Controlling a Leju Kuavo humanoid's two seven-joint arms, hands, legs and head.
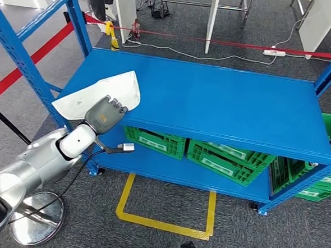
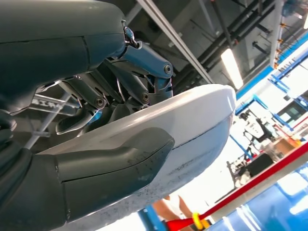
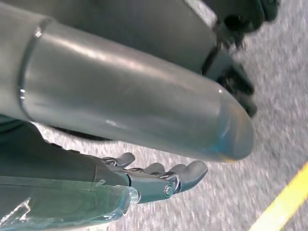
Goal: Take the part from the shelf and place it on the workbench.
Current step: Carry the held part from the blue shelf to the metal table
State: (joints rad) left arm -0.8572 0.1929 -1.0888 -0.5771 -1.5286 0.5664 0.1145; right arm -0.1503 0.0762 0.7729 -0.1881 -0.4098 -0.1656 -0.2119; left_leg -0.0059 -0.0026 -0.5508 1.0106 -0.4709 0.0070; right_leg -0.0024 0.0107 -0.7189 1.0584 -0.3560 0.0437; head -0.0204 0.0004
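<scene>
Left hand (image 1: 103, 114) clamped — right hand (image 3: 160, 179) slack

You can't see the white part's (image 1: 102, 95) near edge: the left hand (image 1: 104, 114) covers it. The top shelf (image 1: 194, 173) hides the green crates' (image 1: 187, 148) rear halves. The right hand's fingers (image 3: 171, 175) hang over blurred floor.

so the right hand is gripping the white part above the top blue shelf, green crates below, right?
Not quite: it is the left hand gripping the white part above the top blue shelf, green crates below. The head view shows that arm coming in from the left.
</scene>
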